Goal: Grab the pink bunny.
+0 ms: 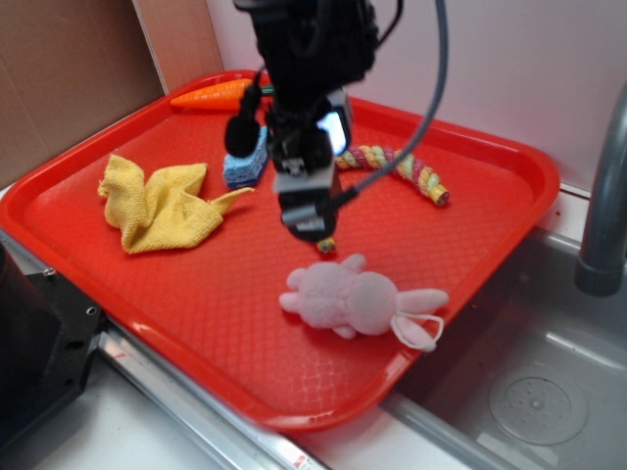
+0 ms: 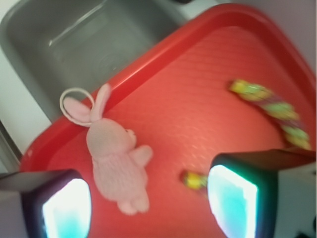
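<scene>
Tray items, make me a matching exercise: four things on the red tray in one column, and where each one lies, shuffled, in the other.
Things:
1. pink bunny
2. yellow cloth
3. orange carrot
4. twisted rope toy

Places:
A. far back corner of the tray, by the rim
B. left part of the tray, crumpled
C. near edge of the tray, beside the sink
D. back right part of the tray, curving behind the gripper

Pairs: 1-C, 2-B, 3-A, 4-D
</scene>
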